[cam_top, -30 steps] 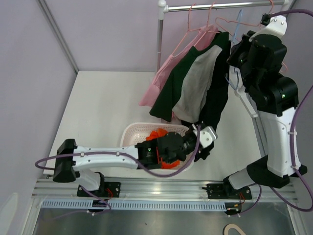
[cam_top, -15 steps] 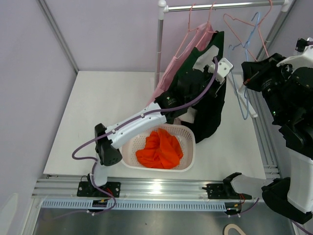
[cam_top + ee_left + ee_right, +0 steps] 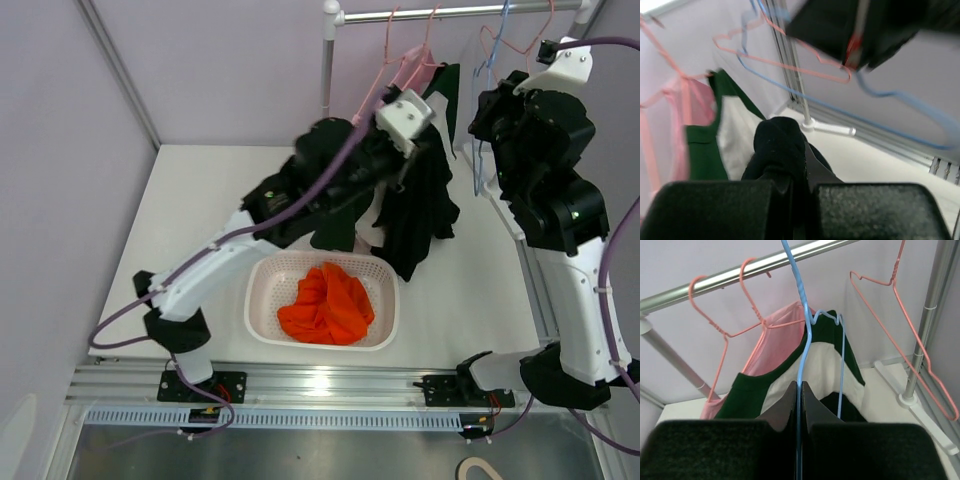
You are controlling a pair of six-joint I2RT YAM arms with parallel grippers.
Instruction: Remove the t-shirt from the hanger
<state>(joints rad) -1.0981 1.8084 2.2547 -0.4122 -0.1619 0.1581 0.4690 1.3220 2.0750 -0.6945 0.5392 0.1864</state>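
A: Black t-shirt (image 3: pixel 420 215), where is it? Quick.
B: Bunched up, hanging from the left end effector (image 3: pixel 796 180) just under the metal rail (image 3: pixel 740 272). Fingers are pinched tight on a fold of the black cloth. The rest drapes down with its long axis roughly vertical. Its lower end is near the white table (image 3: pixel 220 210); contact unclear.
A: Right side?
B: Right end effector (image 3: pixel 800 389) is clamped narrow on the thin blue wire hanger (image 3: pixel 803 302). The wire runs steeply up past the rail. Can't tell if the hook is on it.
A: Relation that matters?
B: The shirt lies left of and below the hanger grip. The left arm is the nearer one, since it has the cloth. The left wrist view shows a long blue hanger wire bare, so I'd judge the shirt mostly off. Whether any cloth is caught on the hanger's other side is hidden.
A: So the move?
B: Probably draw the cloth left and down, away from the hanger, while the right holds it fixed.
A: Room?
B: Tight up top. A green-and-white shirt (image 3: pixel 747 387) and a pink garment (image 3: pixel 780 335) hang just beside, and an empty pink wire hanger (image 3: pixel 790 64) is near, so there's a snag risk. It's more open lower down. A white plastic basket (image 3: pixel 300 262) with orange cloth (image 3: pixel 325 305) sits on the table beside the shirt's lower end.
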